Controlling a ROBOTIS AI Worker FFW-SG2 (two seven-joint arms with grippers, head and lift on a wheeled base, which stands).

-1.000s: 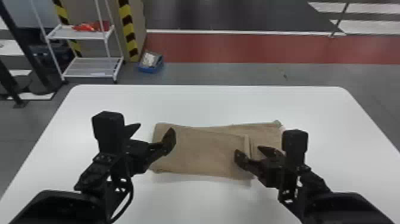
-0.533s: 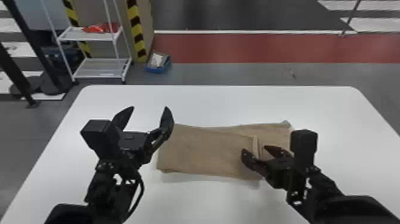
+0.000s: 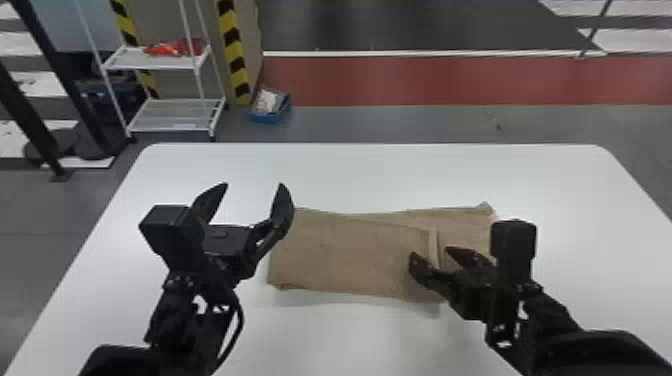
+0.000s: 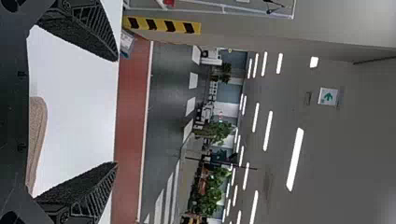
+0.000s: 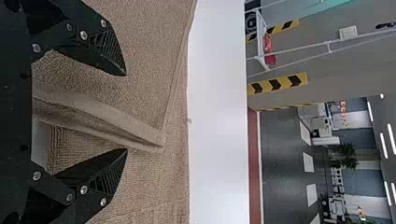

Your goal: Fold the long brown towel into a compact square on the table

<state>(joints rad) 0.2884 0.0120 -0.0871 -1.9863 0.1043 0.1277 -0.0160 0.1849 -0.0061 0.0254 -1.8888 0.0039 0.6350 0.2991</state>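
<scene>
Two black robot arms reach in from the near side of a white table (image 3: 375, 175), where a brown towel (image 3: 350, 255) lies partly folded just beyond them, its longer side running left to right. One upper layer covers its left and middle parts and ends in a raised hem (image 3: 433, 245); a lower layer (image 3: 467, 225) extends past that hem to the right. The right gripper (image 3: 430, 251) is the nearer one to this hem. Its fingers are apart, one on either side of the hem, with nothing clamped between them; whether their tips touch the cloth is unclear. The left gripper (image 3: 250, 185) is spread wide and empty beside the towel's left end, so the cloth lies to its right. The job seems partway done, since the towel is an oblong, not a square. The next move probably depends on that hem lying between the right fingers: closing there could catch the top layer alone or pinch the layer beneath too, and an uneven pull might skew the fold.
</scene>
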